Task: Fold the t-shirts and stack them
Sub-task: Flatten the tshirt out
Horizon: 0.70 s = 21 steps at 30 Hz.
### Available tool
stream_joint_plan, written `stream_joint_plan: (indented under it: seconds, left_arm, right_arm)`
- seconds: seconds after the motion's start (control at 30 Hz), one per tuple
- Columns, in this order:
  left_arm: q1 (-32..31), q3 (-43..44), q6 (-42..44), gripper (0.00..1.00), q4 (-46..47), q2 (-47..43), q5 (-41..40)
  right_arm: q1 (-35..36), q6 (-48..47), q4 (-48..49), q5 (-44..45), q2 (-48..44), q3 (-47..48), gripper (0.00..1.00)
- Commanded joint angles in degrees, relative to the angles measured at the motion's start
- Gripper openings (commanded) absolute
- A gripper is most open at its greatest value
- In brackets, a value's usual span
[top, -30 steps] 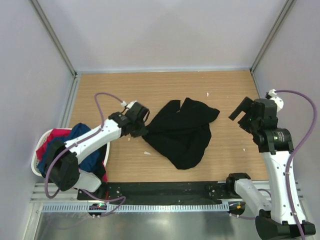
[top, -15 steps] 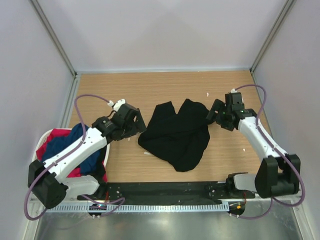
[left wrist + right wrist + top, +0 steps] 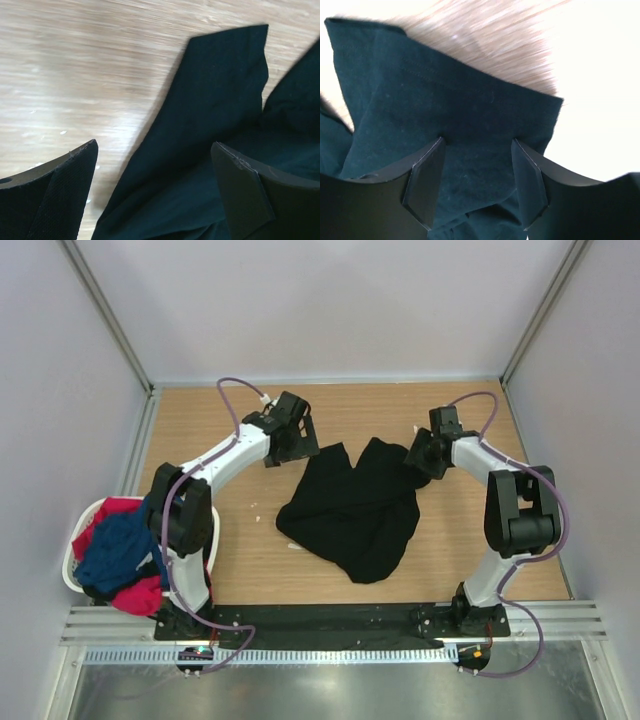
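The black t-shirt lies crumpled on the middle of the wooden table. My left gripper is open, just left of the shirt's upper left flap; in the left wrist view its fingers stand wide apart over the black cloth. My right gripper is open at the shirt's upper right corner; in the right wrist view its fingers straddle a fold of the black cloth without pinching it. The navy shirt and the red-pink shirt lie in the basket.
A white plastic laundry basket stands at the table's left edge, beside the left arm's base. Grey walls close in the table on the left, back and right. A black strip and a metal rail run along the near edge.
My left gripper has swung from the shirt's left side up to its upper left flap. My right gripper has come in from the right to the shirt's upper right corner.
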Motion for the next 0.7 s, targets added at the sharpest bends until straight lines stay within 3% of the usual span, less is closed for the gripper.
stream_joint_plan:
  seconds: [0.0, 0.07, 0.27, 0.63, 0.67]
  left_arm:
    - [-0.2, 4.9, 3.3, 0.95, 2.4, 2.3, 6.0]
    - [-0.1, 5.3, 3.0, 0.95, 3.6, 4.2, 7.8]
    - [-1.0, 4.7, 2.1, 0.94, 5.2, 8.2, 13.2]
    - [-5.8, 7.1, 3.6, 0.86, 9.6, 9.3, 16.4]
    - [-6.5, 7.9, 4.2, 0.86, 9.5, 8.8, 15.9]
  right_arm:
    - [-0.2, -0.8, 1.9, 5.4, -1.3, 2.1, 0.61]
    - [-0.2, -0.7, 2.3, 6.2, -0.3, 1.7, 0.57]
    - [-0.2, -0.7, 3.4, 2.8, 3.8, 2.9, 0.02]
    - [1.8, -6.6, 5.1, 2.6, -17.5, -1.0, 0.01]
    - [2.0, -7.6, 6.2, -2.1, -19.3, -1.6, 0.01]
